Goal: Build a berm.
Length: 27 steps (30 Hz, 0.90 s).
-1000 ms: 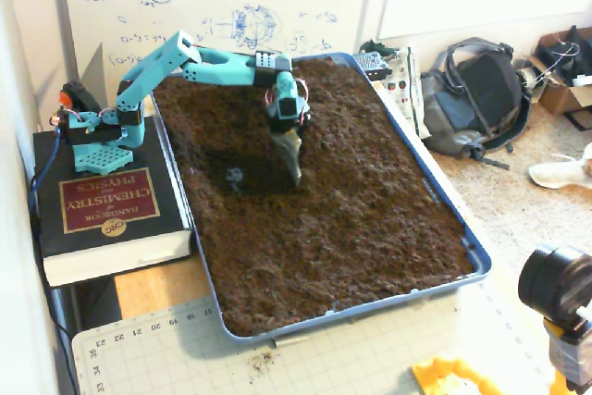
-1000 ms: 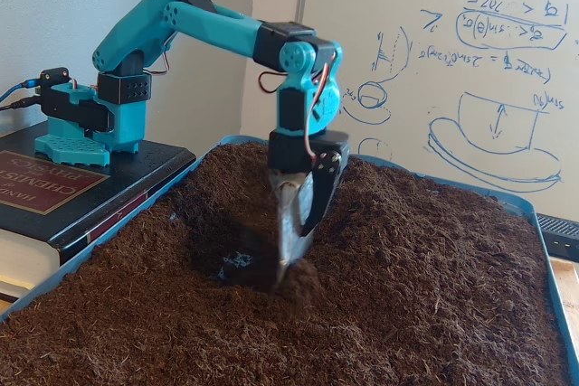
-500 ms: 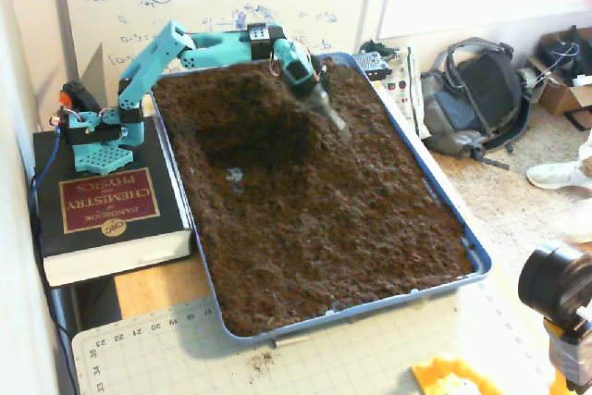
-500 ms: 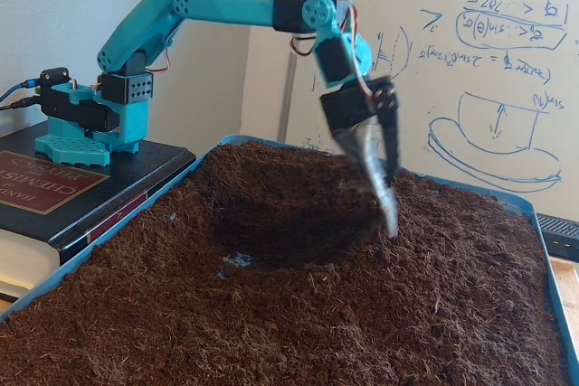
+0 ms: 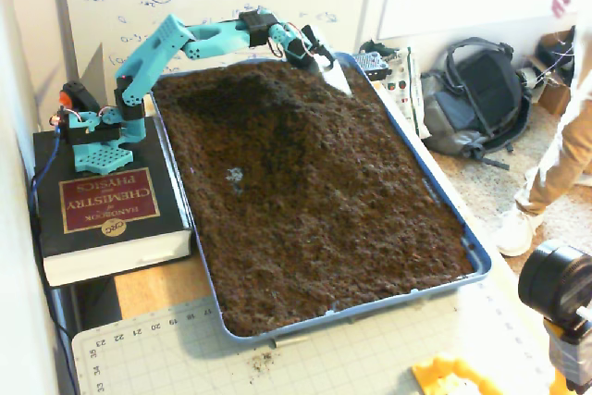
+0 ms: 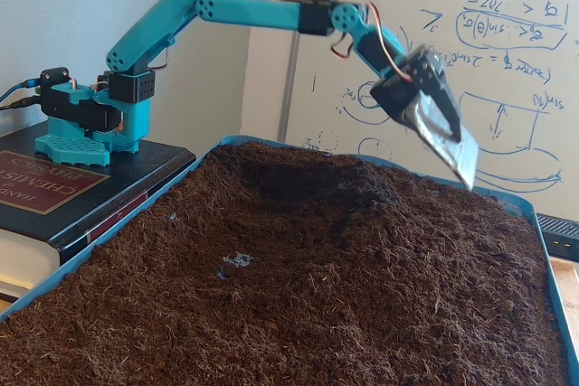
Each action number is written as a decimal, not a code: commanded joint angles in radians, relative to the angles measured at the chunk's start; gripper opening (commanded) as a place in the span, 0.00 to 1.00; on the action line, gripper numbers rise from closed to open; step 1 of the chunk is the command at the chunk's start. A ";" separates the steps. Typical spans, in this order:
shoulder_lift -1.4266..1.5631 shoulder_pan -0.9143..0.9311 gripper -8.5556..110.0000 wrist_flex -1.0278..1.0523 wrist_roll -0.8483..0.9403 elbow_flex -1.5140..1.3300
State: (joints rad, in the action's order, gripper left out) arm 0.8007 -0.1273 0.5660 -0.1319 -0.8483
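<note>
Since half a second earlier the teal arm (image 6: pixel 262 14) has been raised and swung toward the far end of the tray, and its gripper (image 6: pixel 457 155) is now held clear above the soil, near the far rim in both fixed views (image 5: pixel 335 76); a person (image 5: pixel 555 136) has come into view at the right edge of a fixed view. The blue tray (image 5: pixel 481 261) is seen on a wooden desk (image 5: pixel 153 289), beside a thick chemistry handbook (image 5: pixel 102 205) on which the arm's base is mounted; a cutting mat (image 5: pixel 361 358) lies in front, a whiteboard (image 6: pixel 507 61) with blue sketches stands behind, and a grey backpack (image 5: pixel 476 99) rests on the floor. The jaws appear to be closed together around a flat metal blade, though the blur leaves this uncertain. The berm (image 6: pixel 344 214) is shown as a low, broad rise of dark crumbly soil in the far half of the tray (image 5: pixel 287 113), with a shallow hollow (image 6: pixel 271 174) shaded on its arm-facing side; no sharp ridge can be made out.
</note>
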 commanded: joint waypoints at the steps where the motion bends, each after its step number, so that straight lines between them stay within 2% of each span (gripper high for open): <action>1: 0.002 -0.057 0.07 -0.048 -0.051 0.104; 9: -0.163 -0.095 0.07 -0.437 -0.017 0.103; 12: -0.213 -0.106 0.07 -0.522 0.018 0.104; 27: -0.440 -0.109 0.07 -0.546 0.100 0.095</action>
State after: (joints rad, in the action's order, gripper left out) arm 0.3405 -0.2316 0.0230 -0.0368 -0.8115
